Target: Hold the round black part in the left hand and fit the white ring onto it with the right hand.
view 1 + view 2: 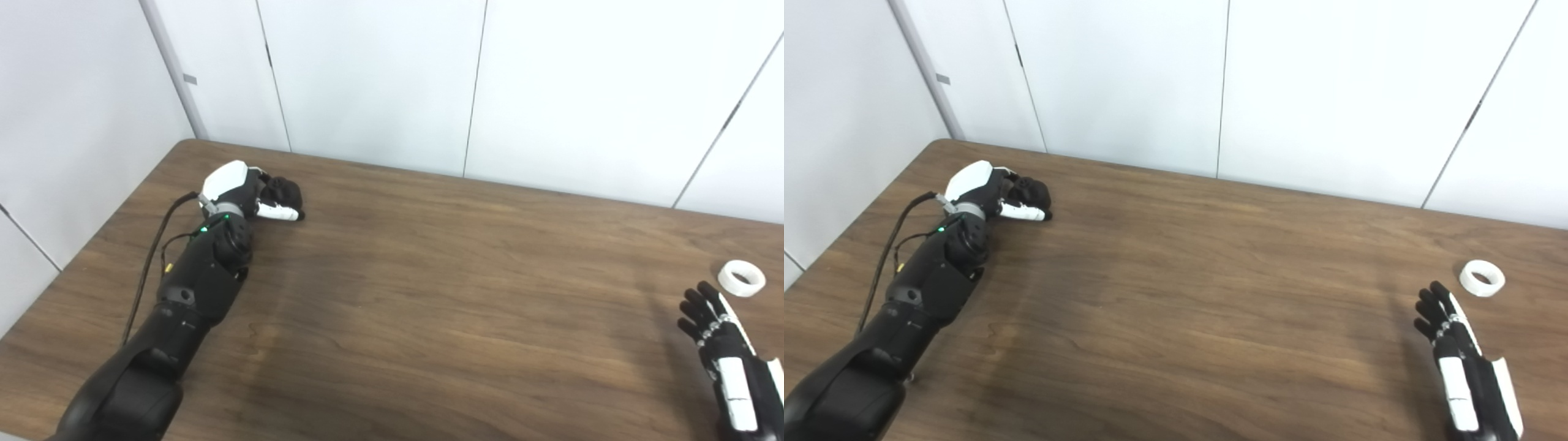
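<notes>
Left hand closed around the round black part at the far left; white ring lies free at the far right, close to the open right hand.

The round black part (283,190) sits inside the left hand (248,191), near the far left corner of the worktop (429,275). The fingers (278,212) of this hand are curled around it, so only its dark rounded top is visible and its shape is hard to see clearly. The white ring (741,277) lies flat on the wood near the right edge, well apart from the black part. The right hand (726,361) is just below the ring, near it but not touching; its fingers (698,309) are stretched out straight, a little apart, and hold nothing. Behind the worktop stands a white panelled wall (380,79).
</notes>
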Robot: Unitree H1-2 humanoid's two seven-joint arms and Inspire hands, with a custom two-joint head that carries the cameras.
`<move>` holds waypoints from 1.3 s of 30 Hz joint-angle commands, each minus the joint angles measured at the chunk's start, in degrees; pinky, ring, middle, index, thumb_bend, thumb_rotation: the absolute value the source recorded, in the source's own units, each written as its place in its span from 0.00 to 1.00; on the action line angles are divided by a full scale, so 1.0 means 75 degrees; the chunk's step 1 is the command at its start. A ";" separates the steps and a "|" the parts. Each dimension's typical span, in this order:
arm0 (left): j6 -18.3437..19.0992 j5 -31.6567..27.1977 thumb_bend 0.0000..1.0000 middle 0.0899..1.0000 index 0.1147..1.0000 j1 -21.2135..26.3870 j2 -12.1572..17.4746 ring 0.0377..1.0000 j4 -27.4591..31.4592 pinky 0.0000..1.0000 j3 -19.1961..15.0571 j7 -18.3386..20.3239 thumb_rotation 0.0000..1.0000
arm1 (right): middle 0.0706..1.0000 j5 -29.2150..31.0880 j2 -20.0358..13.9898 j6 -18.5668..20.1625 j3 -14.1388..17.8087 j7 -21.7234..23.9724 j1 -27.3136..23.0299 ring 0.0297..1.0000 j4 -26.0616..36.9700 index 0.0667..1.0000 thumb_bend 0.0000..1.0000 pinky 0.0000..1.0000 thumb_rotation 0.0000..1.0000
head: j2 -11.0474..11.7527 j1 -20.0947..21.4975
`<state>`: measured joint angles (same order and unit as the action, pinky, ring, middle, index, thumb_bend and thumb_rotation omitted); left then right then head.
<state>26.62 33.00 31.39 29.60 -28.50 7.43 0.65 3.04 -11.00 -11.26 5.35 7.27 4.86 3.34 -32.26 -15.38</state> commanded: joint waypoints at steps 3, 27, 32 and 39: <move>0.0036 0.0234 0.85 0.92 0.76 0.0381 0.0288 0.98 0.0081 1.00 -0.0112 -0.0066 0.28 | 0.92 0.0023 0.0247 0.0016 -0.0120 -0.0064 0.0635 0.92 -0.0495 0.94 0.54 0.91 0.94 | -0.0008 -0.0004; -0.0484 -0.0339 0.52 0.78 0.42 0.0261 0.0127 0.86 0.0223 0.84 -0.0364 -0.0585 0.04 | 0.92 -0.0008 0.0235 0.0016 -0.0119 -0.0073 0.0650 0.92 -0.0458 0.94 0.53 0.90 0.95 | -0.0032 0.0009; -0.0575 -0.0243 0.52 0.78 0.42 0.0214 0.0164 0.88 0.0308 0.89 -0.0249 -0.0605 0.04 | 0.93 -0.0019 0.0245 0.0011 -0.0115 -0.0088 0.0652 0.92 -0.0466 0.94 0.54 0.90 0.94 | -0.0032 0.0009; -0.0572 0.0052 0.52 0.81 0.42 0.0126 0.0294 0.91 0.0659 0.92 0.0073 -0.0511 0.05 | 0.92 0.0011 0.0256 0.0017 -0.0123 -0.0078 0.0639 0.92 -0.0467 0.93 0.56 0.90 0.95 | -0.0062 0.0065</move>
<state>23.47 31.61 30.38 29.42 -25.94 7.86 -2.01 2.95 -10.97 -11.19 5.34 7.18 5.04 3.55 -32.69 -14.85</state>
